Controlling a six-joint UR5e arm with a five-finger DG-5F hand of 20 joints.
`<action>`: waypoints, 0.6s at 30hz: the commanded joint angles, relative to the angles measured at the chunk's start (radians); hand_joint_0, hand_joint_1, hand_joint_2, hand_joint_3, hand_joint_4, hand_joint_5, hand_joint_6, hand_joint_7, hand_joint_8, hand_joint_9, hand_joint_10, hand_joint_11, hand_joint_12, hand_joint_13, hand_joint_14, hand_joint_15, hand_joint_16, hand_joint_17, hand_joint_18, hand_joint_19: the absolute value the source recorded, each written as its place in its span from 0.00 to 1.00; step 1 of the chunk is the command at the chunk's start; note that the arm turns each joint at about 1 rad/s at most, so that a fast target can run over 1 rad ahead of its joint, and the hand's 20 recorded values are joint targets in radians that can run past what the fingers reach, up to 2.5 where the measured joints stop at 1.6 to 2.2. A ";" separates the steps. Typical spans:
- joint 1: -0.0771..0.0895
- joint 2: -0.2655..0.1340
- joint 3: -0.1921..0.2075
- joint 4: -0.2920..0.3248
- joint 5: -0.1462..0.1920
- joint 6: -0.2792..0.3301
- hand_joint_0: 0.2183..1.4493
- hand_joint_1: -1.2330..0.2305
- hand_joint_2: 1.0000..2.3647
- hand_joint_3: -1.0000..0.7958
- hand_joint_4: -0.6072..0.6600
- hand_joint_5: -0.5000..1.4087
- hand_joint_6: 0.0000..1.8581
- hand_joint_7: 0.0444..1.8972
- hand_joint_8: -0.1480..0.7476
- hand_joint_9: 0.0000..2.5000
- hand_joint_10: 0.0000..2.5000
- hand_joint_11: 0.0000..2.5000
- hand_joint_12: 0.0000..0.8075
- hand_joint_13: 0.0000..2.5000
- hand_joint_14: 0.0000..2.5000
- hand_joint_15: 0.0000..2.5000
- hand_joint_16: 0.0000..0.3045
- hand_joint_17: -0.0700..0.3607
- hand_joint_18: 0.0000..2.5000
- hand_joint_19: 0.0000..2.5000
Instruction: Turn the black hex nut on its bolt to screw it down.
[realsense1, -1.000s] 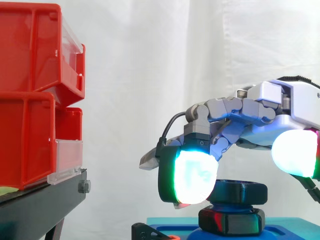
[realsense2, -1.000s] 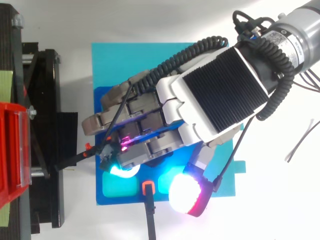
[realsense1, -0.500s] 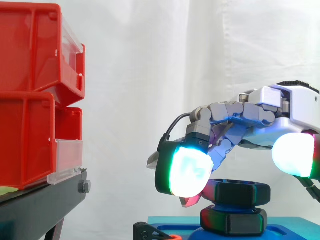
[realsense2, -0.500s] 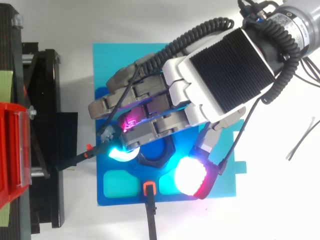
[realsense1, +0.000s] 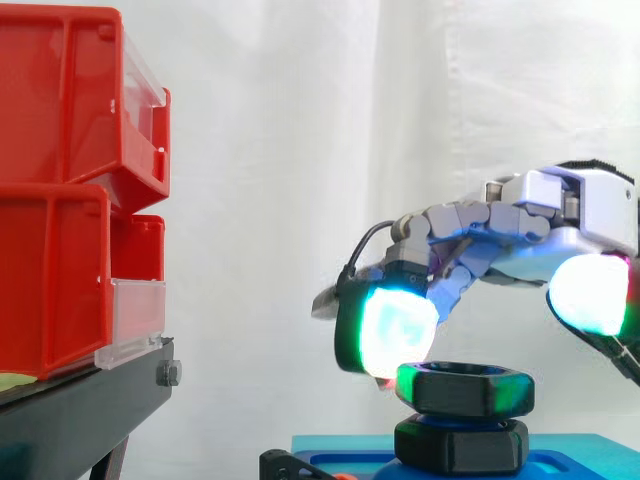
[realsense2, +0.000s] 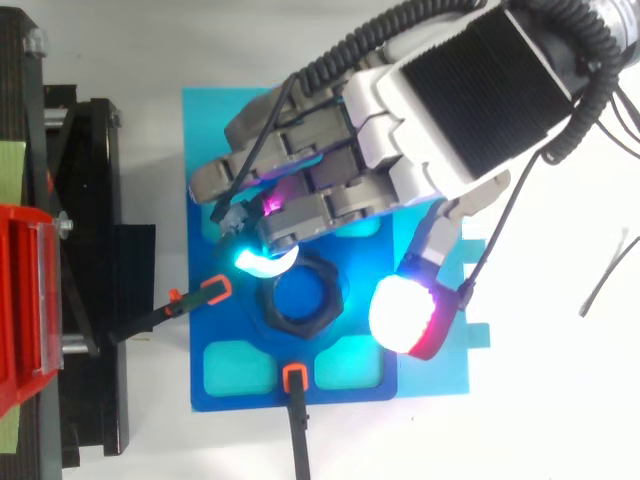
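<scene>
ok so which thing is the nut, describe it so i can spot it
Right of the red bins lies a blue plate, below the hand. At its middle stands the black hex nut: a six-sided ring, sitting on top of a second black hex piece.

bright, even light; robot hand (realsense2: 455, 105) pads (realsense2: 404, 312) glare.

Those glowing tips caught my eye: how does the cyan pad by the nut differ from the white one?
The cyan pad glows cyan-green; the white pad is white with a red edge. From above, the cyan pad sits at the nut's upper-left rim; the white pad stands clear to its right. From the side, the cyan pad hangs lower than the white pad. Both are tips of the hand.
</scene>
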 joint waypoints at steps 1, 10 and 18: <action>-0.020 0.000 0.047 -0.022 -0.059 0.026 0.25 0.63 0.00 0.28 0.68 0.25 0.27 0.58 0.49 0.34 0.00 0.14 0.38 0.21 0.00 0.07 0.17 0.44 0.18 0.23; -0.013 0.000 0.066 -0.019 -0.073 0.054 0.25 0.63 0.00 0.28 0.68 0.25 0.27 0.58 0.49 0.34 0.00 0.14 0.38 0.21 0.00 0.07 0.17 0.44 0.18 0.23; 0.026 -0.017 0.066 0.024 -0.028 0.061 0.25 0.63 0.00 0.28 0.68 0.25 0.27 0.57 0.49 0.34 0.00 0.14 0.39 0.21 0.00 0.07 0.17 0.44 0.19 0.23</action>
